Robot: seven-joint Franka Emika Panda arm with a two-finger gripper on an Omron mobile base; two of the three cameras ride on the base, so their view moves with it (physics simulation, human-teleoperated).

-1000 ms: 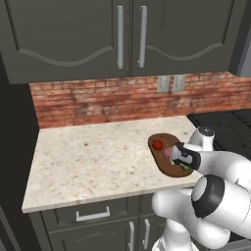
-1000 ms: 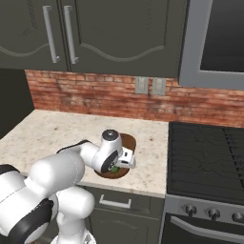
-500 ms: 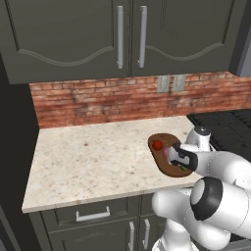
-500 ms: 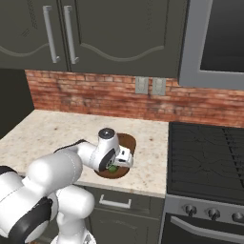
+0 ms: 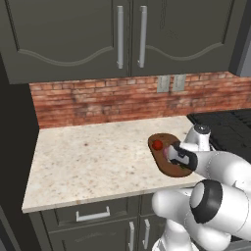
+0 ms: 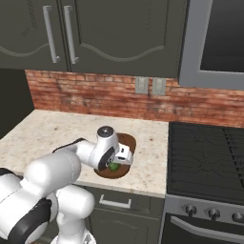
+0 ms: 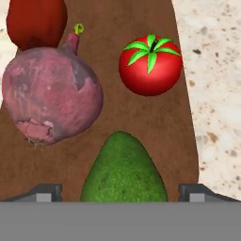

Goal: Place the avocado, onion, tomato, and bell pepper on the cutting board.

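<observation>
Board point(image 7: 160, 136): lies at the counter's point(image 5: 93, 157) front edge, near the stove, and carries all four foods.
Avocado point(image 7: 123, 169): on the board between the spread, released fingers point(image 7: 44, 192); gripper point(image 7: 120, 195) holds nothing.
Onion point(image 7: 52, 101), tomato point(image 7: 149, 66): mid-board, apart.
Pepper point(image 7: 35, 21): beyond the onion, apparently touching it.

Cutting board point(image 7: 141, 127) showing matt brown wood grain; tomato point(image 7: 149, 67) gleaming glossy and smooth; onion point(image 7: 51, 96) looking dull and papery; avocado point(image 7: 123, 172) appearing finely pebbled; counter point(image 7: 214, 89) showing speckled stone; backsplash point(image 5: 122, 100) displaying rough red brick.
</observation>
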